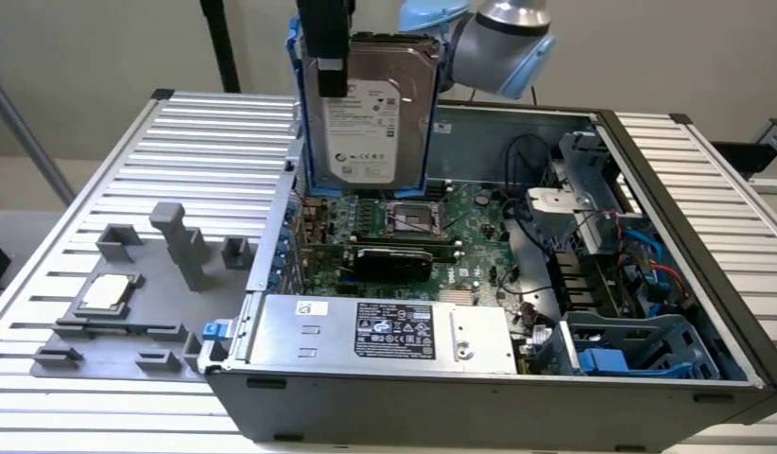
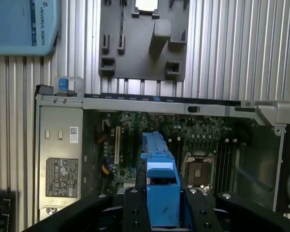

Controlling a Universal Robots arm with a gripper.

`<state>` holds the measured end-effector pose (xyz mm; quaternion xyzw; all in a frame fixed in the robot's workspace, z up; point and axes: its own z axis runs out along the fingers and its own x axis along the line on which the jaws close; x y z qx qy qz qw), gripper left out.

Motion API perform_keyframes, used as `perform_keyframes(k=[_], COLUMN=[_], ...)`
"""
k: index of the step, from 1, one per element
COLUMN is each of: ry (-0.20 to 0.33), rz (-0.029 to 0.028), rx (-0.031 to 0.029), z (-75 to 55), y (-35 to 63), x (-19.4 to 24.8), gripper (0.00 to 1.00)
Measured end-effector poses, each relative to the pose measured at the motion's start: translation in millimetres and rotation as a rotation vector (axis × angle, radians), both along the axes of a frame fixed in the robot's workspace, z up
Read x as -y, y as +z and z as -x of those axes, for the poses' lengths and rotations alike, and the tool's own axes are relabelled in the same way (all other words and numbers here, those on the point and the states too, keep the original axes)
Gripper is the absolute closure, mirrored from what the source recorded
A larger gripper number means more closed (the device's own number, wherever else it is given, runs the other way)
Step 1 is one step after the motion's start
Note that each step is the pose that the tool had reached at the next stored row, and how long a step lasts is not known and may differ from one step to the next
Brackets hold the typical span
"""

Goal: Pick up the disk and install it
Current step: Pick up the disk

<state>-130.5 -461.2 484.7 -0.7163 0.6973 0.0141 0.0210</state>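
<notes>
The disk [image 1: 366,113], a silver-grey hard drive with a white label and a blue carrier frame, hangs upright above the open computer case [image 1: 691,284], over the motherboard's far end. My gripper [image 1: 325,66] comes down from above and is shut on the disk's edge. In the wrist view the blue carrier [image 2: 159,174] runs edge-on between my two black fingers [image 2: 134,212], with the motherboard [image 2: 203,140] below it.
Inside the case lie a CPU socket [image 1: 411,219], a silver power supply box with a black label [image 1: 388,331] and a blue drive bay [image 1: 634,350]. On the slatted table [image 1: 212,132] at the exterior view's left sits a grey fixture plate [image 1: 136,312] holding a small silver chip [image 1: 108,291].
</notes>
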Motion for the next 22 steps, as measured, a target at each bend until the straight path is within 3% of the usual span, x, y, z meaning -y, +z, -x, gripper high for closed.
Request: perform_keyframes(k=[22], ry=[0.000], rz=[0.0001], rx=[-0.0017], z=[-100.2], y=[0.0], x=[27.8], gripper=[1.00])
